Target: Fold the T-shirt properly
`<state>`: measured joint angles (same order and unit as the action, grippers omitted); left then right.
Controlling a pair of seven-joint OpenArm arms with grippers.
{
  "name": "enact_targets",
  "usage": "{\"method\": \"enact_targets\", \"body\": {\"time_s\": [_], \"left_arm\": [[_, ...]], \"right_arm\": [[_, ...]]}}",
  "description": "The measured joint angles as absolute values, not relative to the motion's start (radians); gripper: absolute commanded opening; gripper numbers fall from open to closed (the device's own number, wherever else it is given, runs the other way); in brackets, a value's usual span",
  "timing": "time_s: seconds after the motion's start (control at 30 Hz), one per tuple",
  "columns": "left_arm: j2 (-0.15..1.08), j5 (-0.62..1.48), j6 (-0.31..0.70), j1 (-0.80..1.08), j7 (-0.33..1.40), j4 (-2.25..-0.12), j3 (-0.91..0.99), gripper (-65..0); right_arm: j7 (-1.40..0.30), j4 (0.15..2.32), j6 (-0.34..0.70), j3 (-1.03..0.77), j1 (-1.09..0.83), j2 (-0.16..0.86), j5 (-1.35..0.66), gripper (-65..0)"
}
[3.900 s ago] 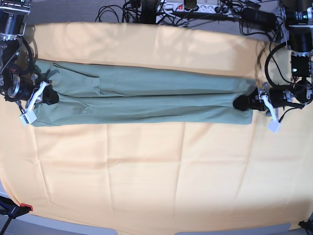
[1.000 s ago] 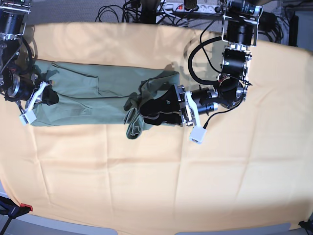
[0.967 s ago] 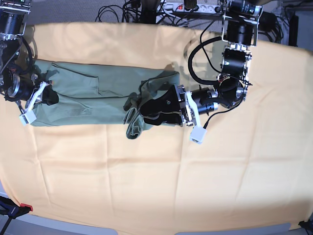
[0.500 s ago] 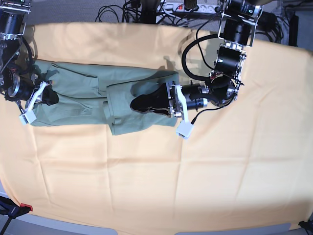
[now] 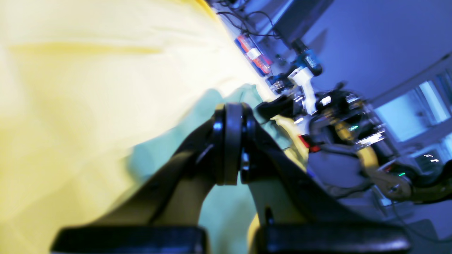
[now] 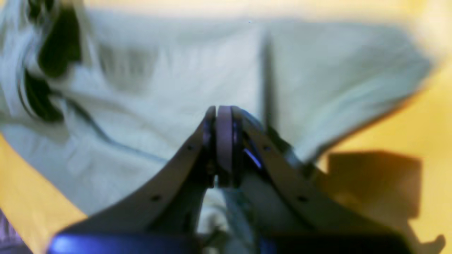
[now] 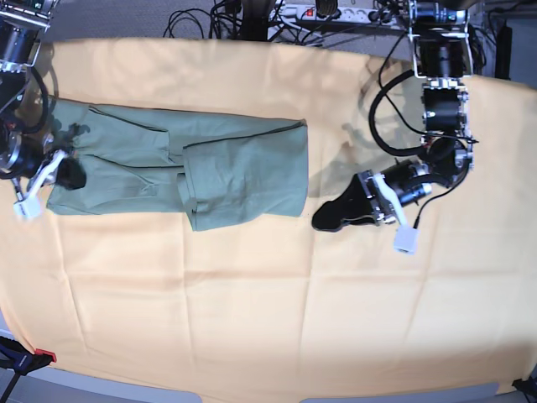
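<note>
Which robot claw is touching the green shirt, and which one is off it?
The right gripper sits at the T-shirt's far end, on the sleeve side. The left gripper is off the shirt, over the bare orange-yellow cloth beside the folded edge.

the overhead base view is bright, evenly lit and sharp, with curved fisheye edges and a soft shadow on the orange-yellow cloth [image 7: 252, 319] beside the left gripper [image 7: 323, 220]. both wrist views are heavily smeared by blur. the left wrist view glares pale yellow, its background tinted blue; the t-shirt [image 6: 169, 70] looks washed-out.
</note>
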<state>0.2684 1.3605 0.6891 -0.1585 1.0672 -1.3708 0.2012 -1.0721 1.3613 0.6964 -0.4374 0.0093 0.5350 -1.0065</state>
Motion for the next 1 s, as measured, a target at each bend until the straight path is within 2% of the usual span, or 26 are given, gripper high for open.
{"method": "enact_targets", "body": {"time_s": [0.1,0.17,0.43,0.5,0.57,0.87,1.0], "left_arm": [[0.349,1.361,0.689,-0.162,1.068,-1.371,0.219,-65.0],[0.403,1.363,0.689,-0.162,1.067,-1.371,0.233,-65.0],[0.55,1.361,0.69,-0.161,1.074,-1.371,0.244,-65.0],[0.569,1.362,0.69,-0.161,1.074,-1.371,0.243,-65.0],[0.582,1.361,0.69,-0.161,1.075,-1.371,0.244,-65.0],[0.585,1.362,0.69,-0.161,1.074,-1.371,0.243,-65.0],[0.585,1.365,0.69,-0.161,1.073,-1.371,0.243,-65.0]], "right_arm": [[-1.068,1.361,0.696,-0.537,0.04,0.537,-1.008,-31.5],[-1.074,1.361,0.696,-0.608,0.044,0.537,-1.006,-27.1],[-1.142,1.36,0.619,-0.76,-0.094,0.534,-1.075,-27.0],[-1.179,1.36,0.617,-0.768,-0.127,0.534,-1.103,-24.8],[-1.197,1.36,0.618,-0.768,-0.157,0.531,-1.147,-22.7],[-1.18,1.358,0.625,-0.762,-0.182,0.448,-1.17,-22.7],[-1.162,1.275,0.657,-0.749,-0.167,0.449,-1.266,-22.7]]}}
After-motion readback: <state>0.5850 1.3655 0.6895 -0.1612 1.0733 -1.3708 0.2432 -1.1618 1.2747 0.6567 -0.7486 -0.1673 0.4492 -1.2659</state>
